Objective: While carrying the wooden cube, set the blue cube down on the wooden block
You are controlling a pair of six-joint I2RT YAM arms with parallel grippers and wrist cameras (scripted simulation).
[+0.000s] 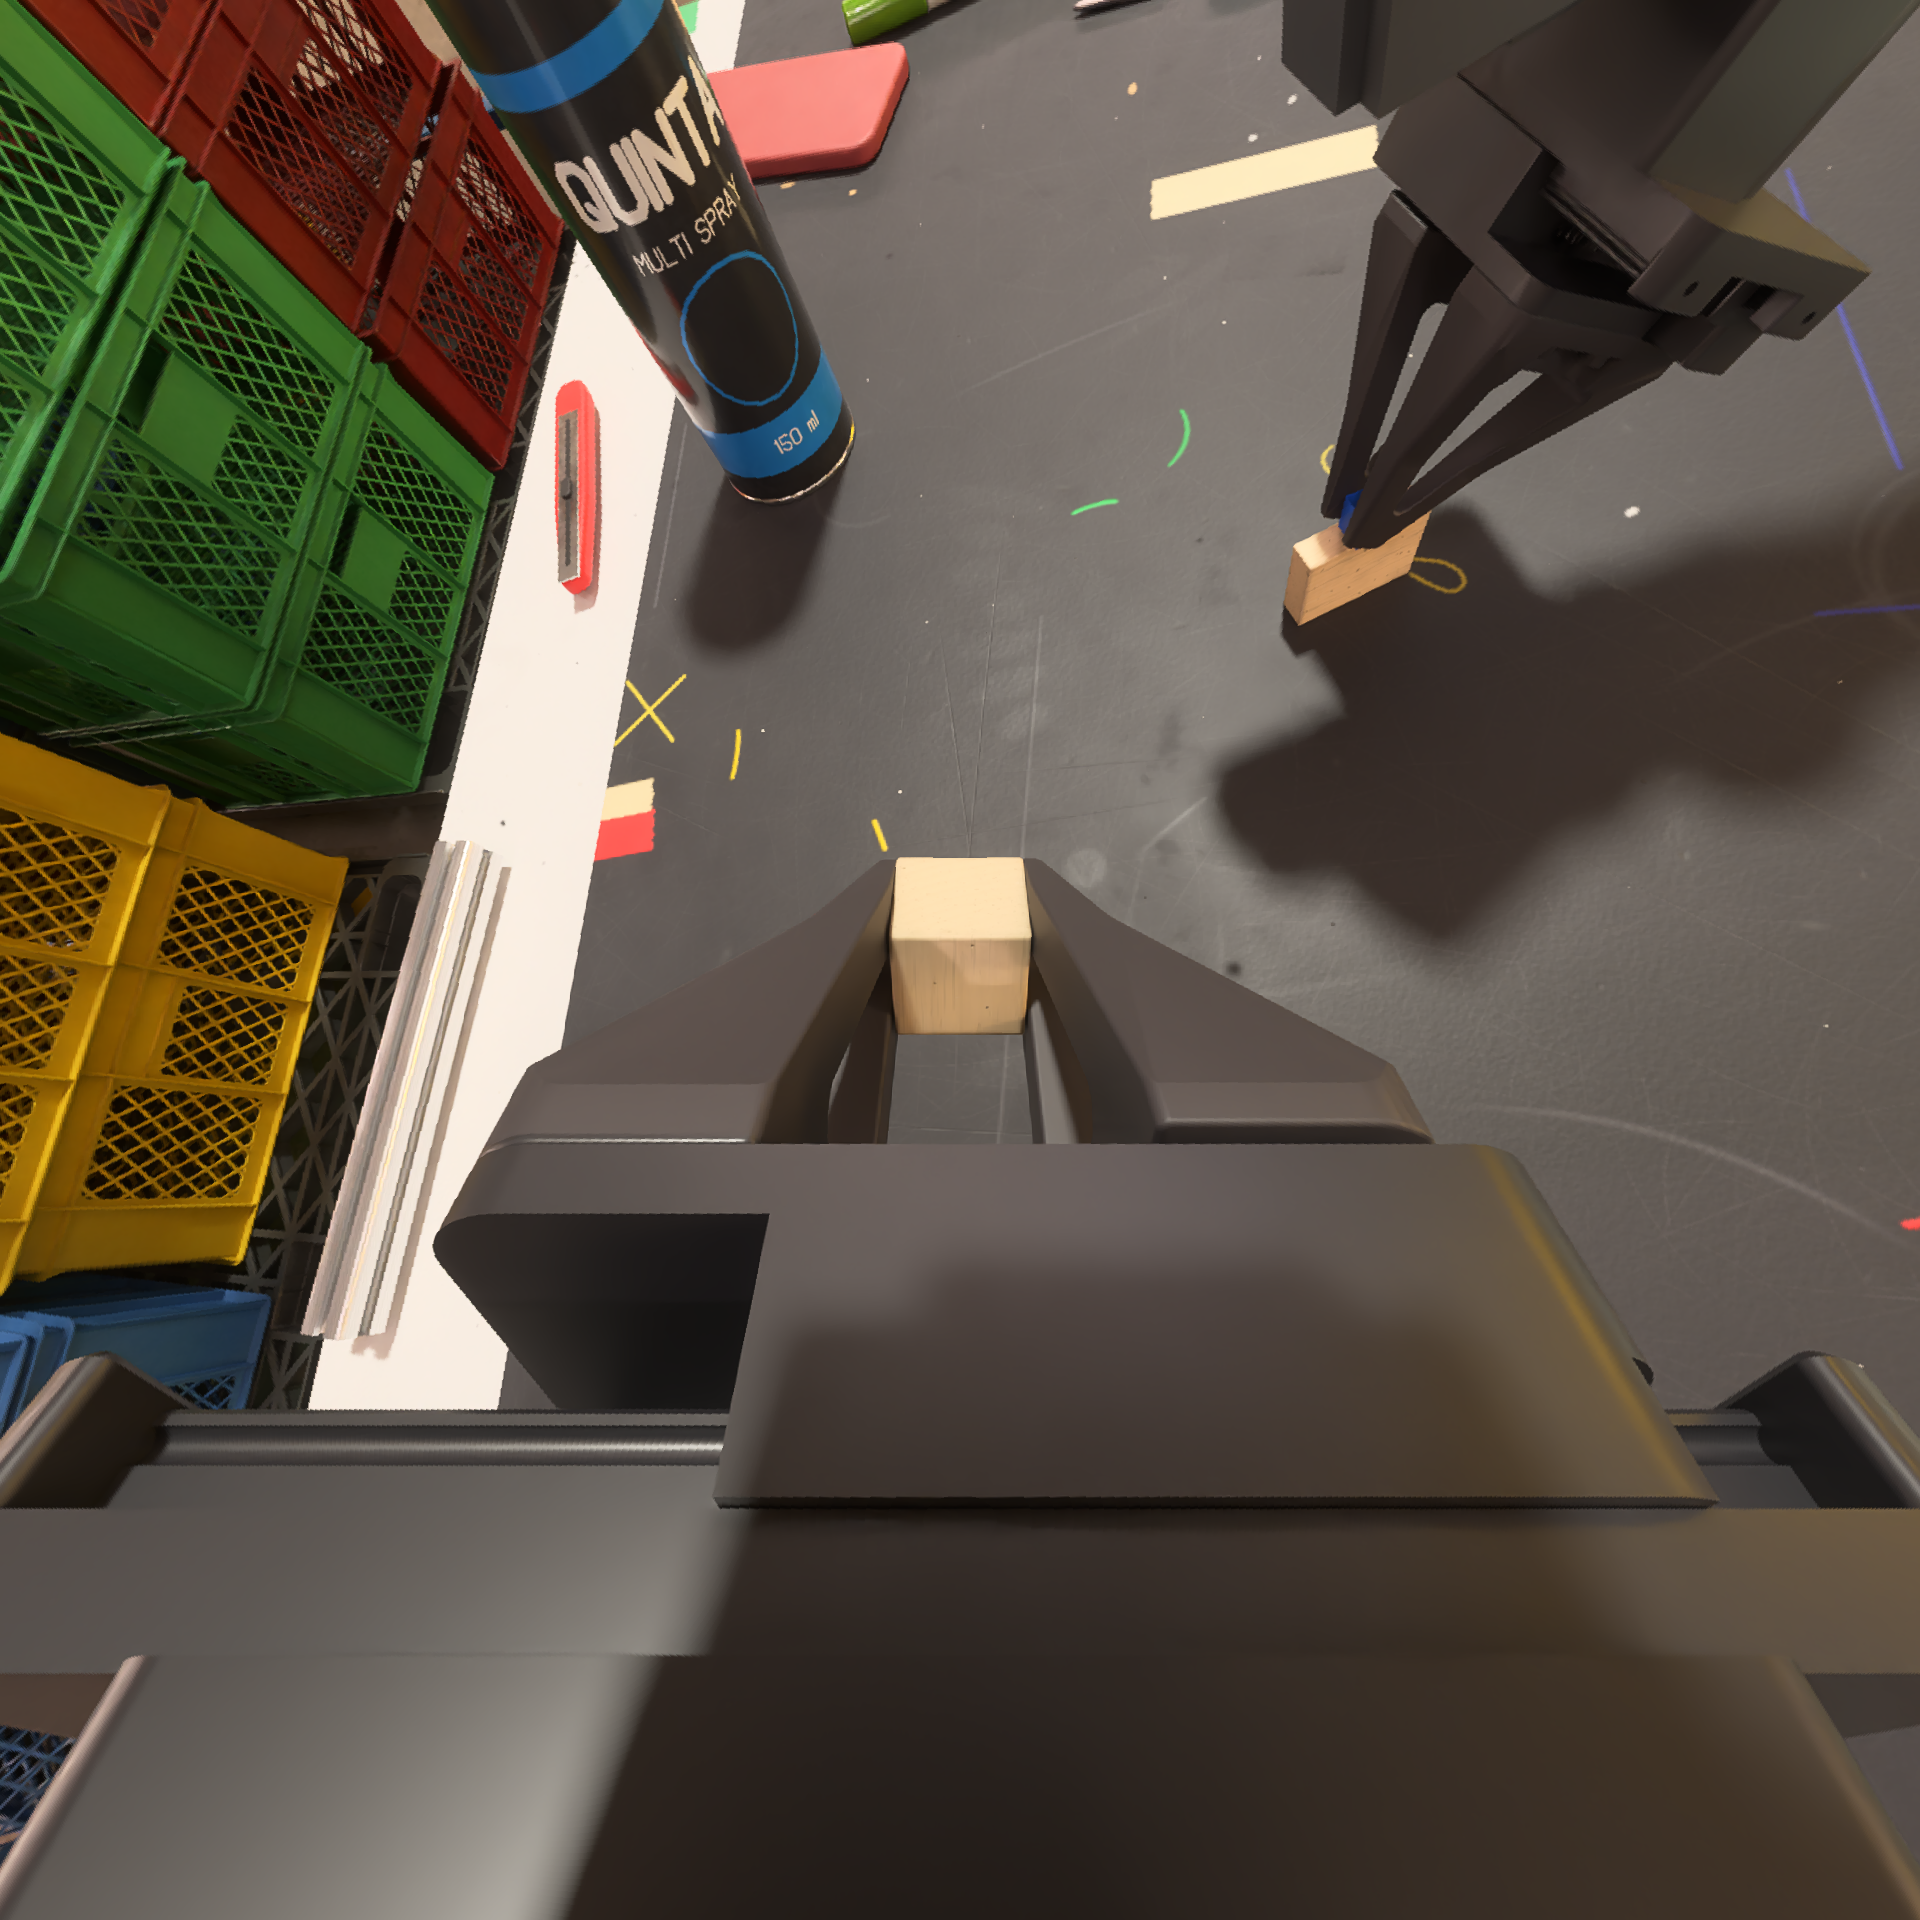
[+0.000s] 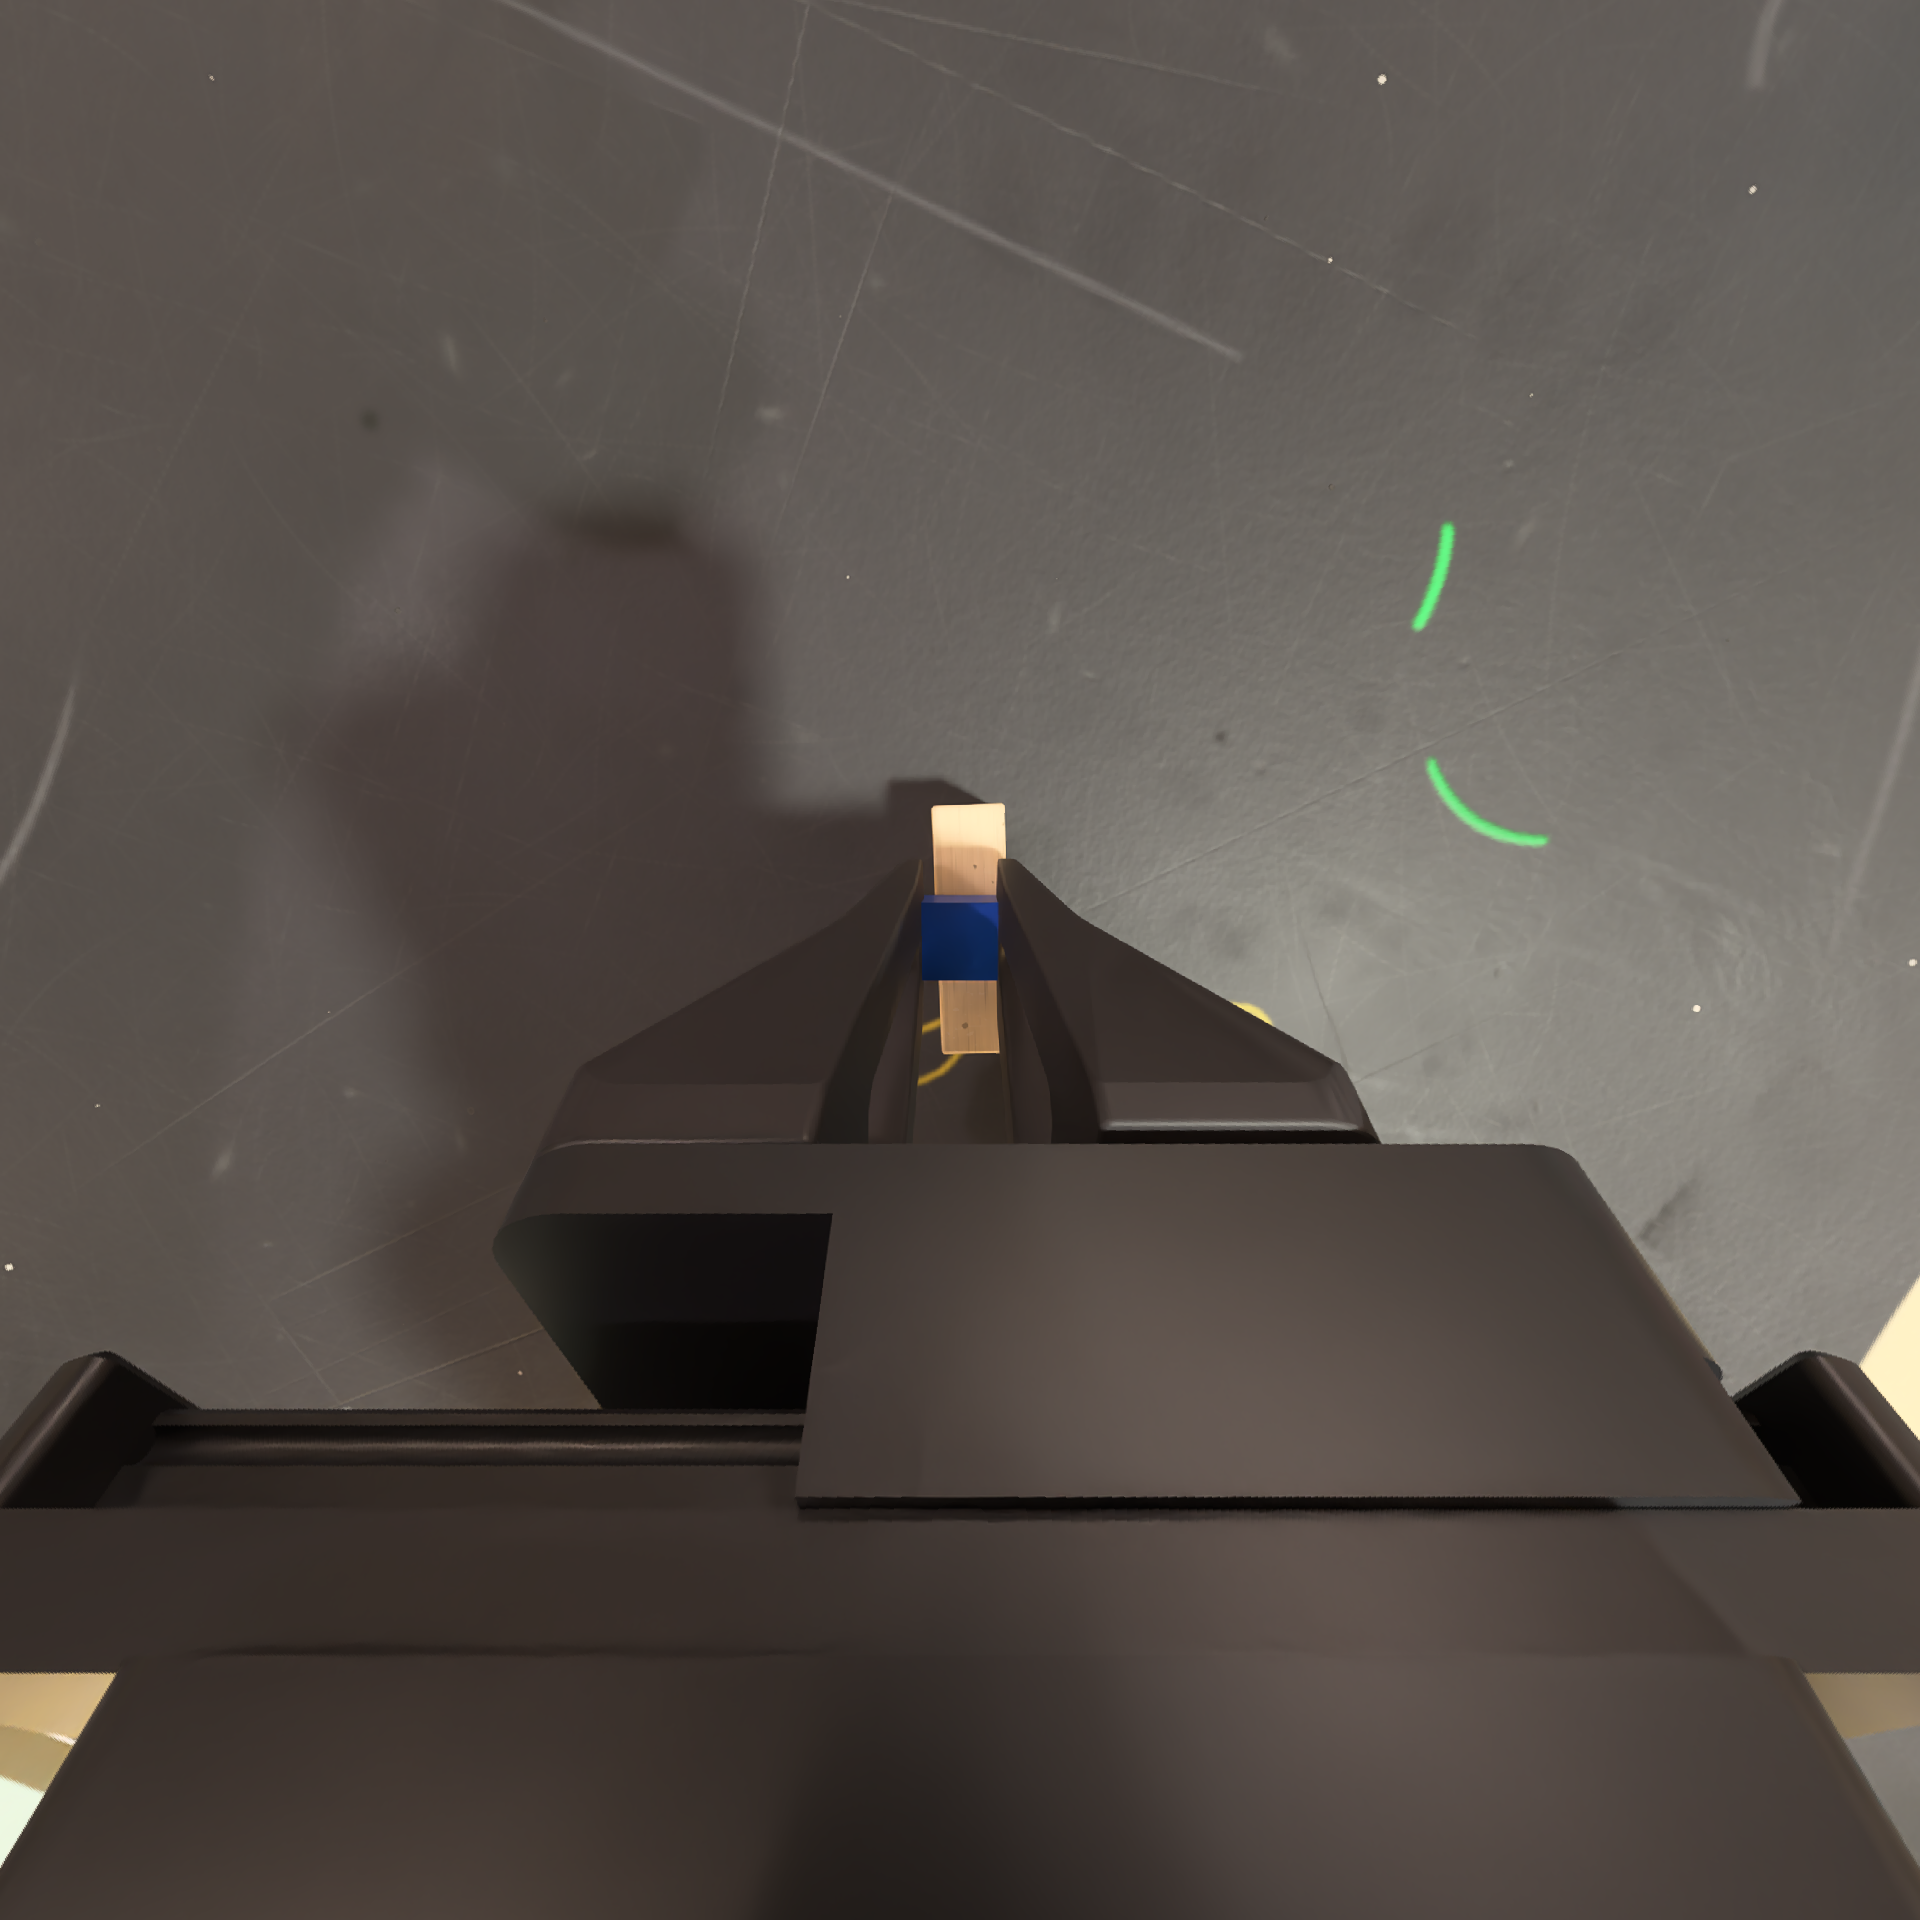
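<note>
Left wrist view shows the left gripper (image 1: 960,940) held above the dark scratched counter (image 1: 1039,644), tilted forward and down, its jaws closed narrow on the pale wooden cube (image 1: 960,945). That cube sits right at the fingertips, clear of the counter, its faces square to the fingers.

Farther off in the same view, the right gripper (image 1: 1356,525) comes down steeply from the upper right, its tips meeting the top of the light wooden block (image 1: 1345,571), which lies flat on the counter. A sliver of the small blue cube (image 1: 1349,509) shows between those tips.

Right wrist view looks almost straight down: the right gripper (image 2: 960,935) has its jaws pressed against both sides of the blue cube (image 2: 959,938), which lies over the middle of the wooden block (image 2: 968,847). The block's long axis runs along the fingers, away from the camera, sticking out past the cube at both ends. Whether cube and block touch, I cannot tell.
</note>
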